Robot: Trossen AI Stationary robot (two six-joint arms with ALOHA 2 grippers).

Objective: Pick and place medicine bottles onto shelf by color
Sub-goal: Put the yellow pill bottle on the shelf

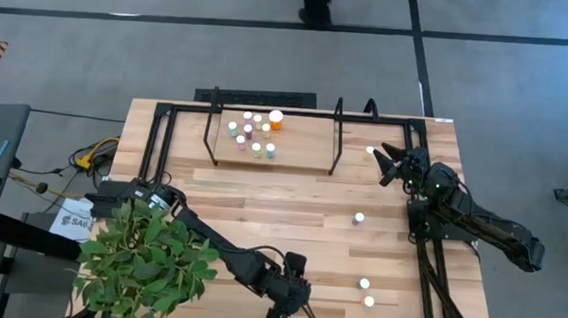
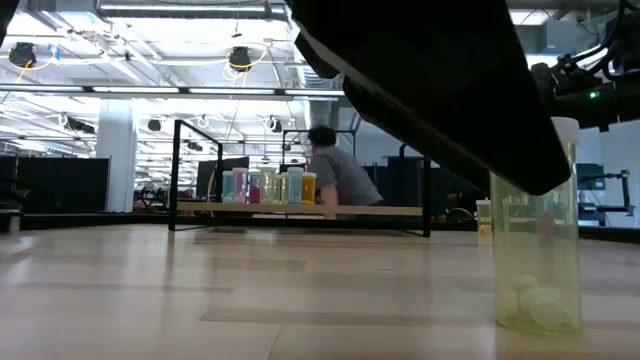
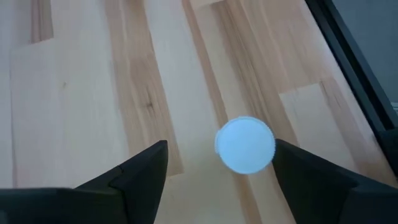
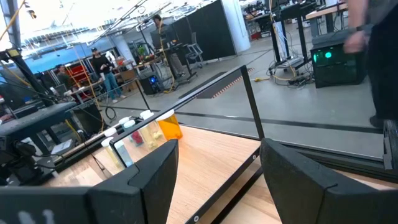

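On the shelf [image 1: 304,152], a light wood board framed in thin black metal bars, about nine small cylindrical medicine bottles [image 1: 255,132] with pale round caps are already clustered; five bottles [image 1: 359,218] are left on the planked wood surface [image 1: 260,213]. One white-capped bottle [image 3: 245,144] is bracketed, ungripped, by the left gripper [image 3: 221,163], jaws apart, while the right gripper [image 1: 392,164] is held open beside the shelf
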